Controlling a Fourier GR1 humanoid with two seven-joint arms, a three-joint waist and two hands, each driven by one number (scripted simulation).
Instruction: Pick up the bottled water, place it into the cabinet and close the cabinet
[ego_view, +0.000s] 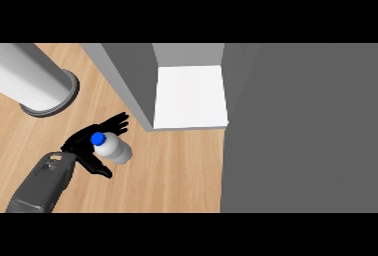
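**Desk:** What have you got in the head view?

**Me:** I see one arm, coming in from the lower left, so that is the left hand (87, 142). It is open beside the bottled water (112, 148). The fingers stretch out straight past the far side of the bottle and the thumb points out on the near side, so the bottle sits between them, not yet gripped. I can make out its blue cap (97, 138) and pale body.

**Desk:** Where is the bottle against the cabinet?

**Me:** Over the wooden counter (170, 175), just left of and below the cabinet (133, 85). The cabinet stands open; I see its white shelf (189, 96) inside, and the bottle is outside it, near the lower left corner of the opening.

**Desk:** Is the bottle lifted or standing?

**Me:** I cannot say for sure from this steep angle; it looks tilted, cap towards the wrist.

**Desk:** Anything else?

**Me:** A large grey door panel (303, 130) fills the right side, and a pale grey cylinder (33, 82) stands on the counter at upper left, well apart from the hand.
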